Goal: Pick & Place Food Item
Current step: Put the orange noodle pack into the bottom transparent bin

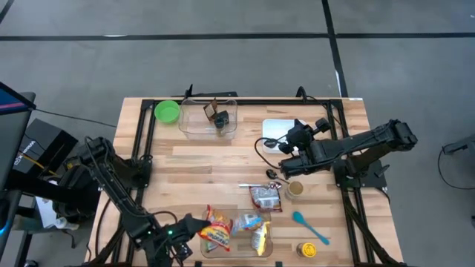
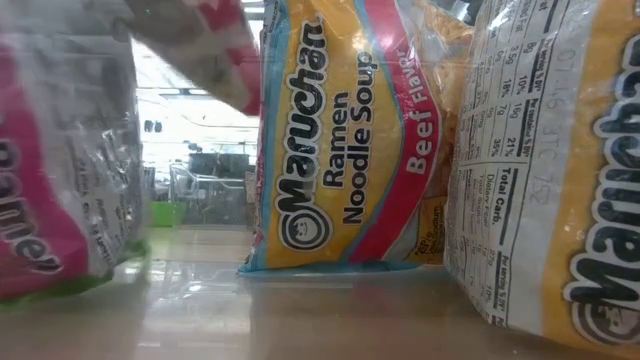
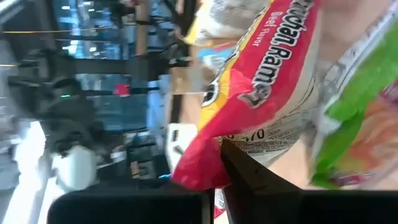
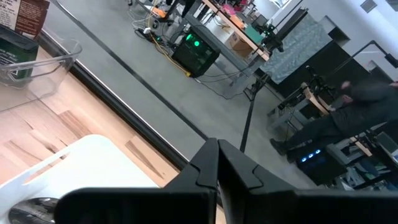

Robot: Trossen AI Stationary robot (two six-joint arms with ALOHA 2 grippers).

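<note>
So the wooden table [image 1: 193, 167] is the big thing here, with a black frame round its edges. At the far edge there's a clear plastic bin [image 1: 208, 119] with a dark packet or two in it, a green bowl [image 1: 167, 111] just beside that, and a white cutting board [image 1: 280, 130] further right.

Near edge is where the action is: a second clear tray [image 1: 239, 239] holding a bunch of ramen packets, with another packet [image 1: 265, 197] lying on the bare wood between that tray and the right arm. A teal spoon [image 1: 309, 227] and a small yellow-lidded jar [image 1: 307, 250] sit off to the right of the tray.

The left gripper [image 1: 194, 226] is down at the tray's left end with its fingers clamped on the corner of a red ramen packet [image 1: 215, 233]. The left wrist view shows it well: crinkly red-and-yellow wrapper [image 3: 249, 93], "Ramen" and "Beef Flavor" printed on it, pinched right at the sealed edge between the dark fingers [image 3: 249, 171].

The right gripper [image 1: 285, 169] hovers over by the cutting board, fingers together, nothing in it.

Progress-wise I'd call it fairly late: packet is grabbed, but it looks barely clear of the tray, and I can't tell whether it's fully off it. Lowering and drop-off are still to do. Only a guess, but the near tray looks like the target.
</note>
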